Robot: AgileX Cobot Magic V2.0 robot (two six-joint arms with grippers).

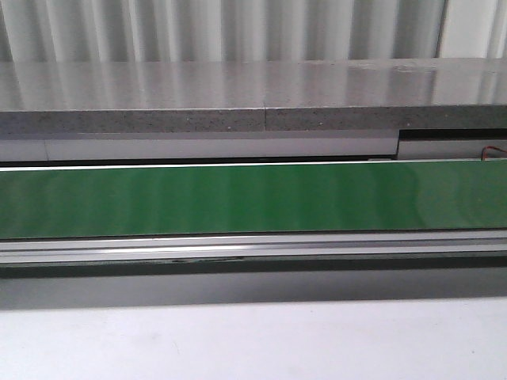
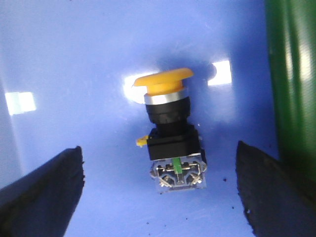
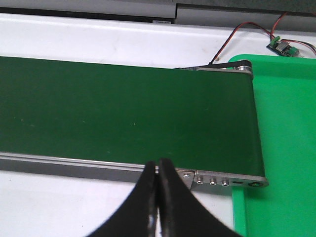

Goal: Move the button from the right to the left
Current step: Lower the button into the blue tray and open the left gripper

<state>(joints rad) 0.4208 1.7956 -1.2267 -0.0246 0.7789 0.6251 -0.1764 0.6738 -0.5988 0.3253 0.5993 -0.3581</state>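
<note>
In the blue bin: the button (image 2: 170, 128) lay on its side on the blue floor (image 2: 74, 59), yellow-orange cap pointing away from the camera and clear contact block nearest it, a small green mark showing on that block.
Left jaws: the left gripper (image 2: 160, 190) hung over the button with its jaws spread wide, one dark finger (image 2: 47, 190) to each side and neither touching the part.
Right jaws: the right gripper (image 3: 158, 197) had its jaws pressed together on nothing, poised above the near rail of the green conveyor belt (image 3: 123, 113), close to the belt's end where a green tray (image 3: 281, 138) began.
Front view: only the belt (image 1: 253, 198), its metal frame and the pale tabletop (image 1: 253, 340) showed; no arm and no button were in sight there.
Task progress: judged just before the grasp, since the button still sat under the left arm, not yet gripped.
Risk, snagging: if the left arm came down crookedly, a finger might have clipped the overhanging cap or the small yellow tab on the body and dragged the part.
Risk, rolling: the round cap and collar could have let the button rock or turn on the smooth floor if nudged.
Risk, belt edge: a strip of green belt (image 2: 291, 79) ran just beside the bin, so a sideways approach might have struck it.
Risk, closing: jaws shutting now would have gripped the blocky body unevenly and tipped it.
</note>
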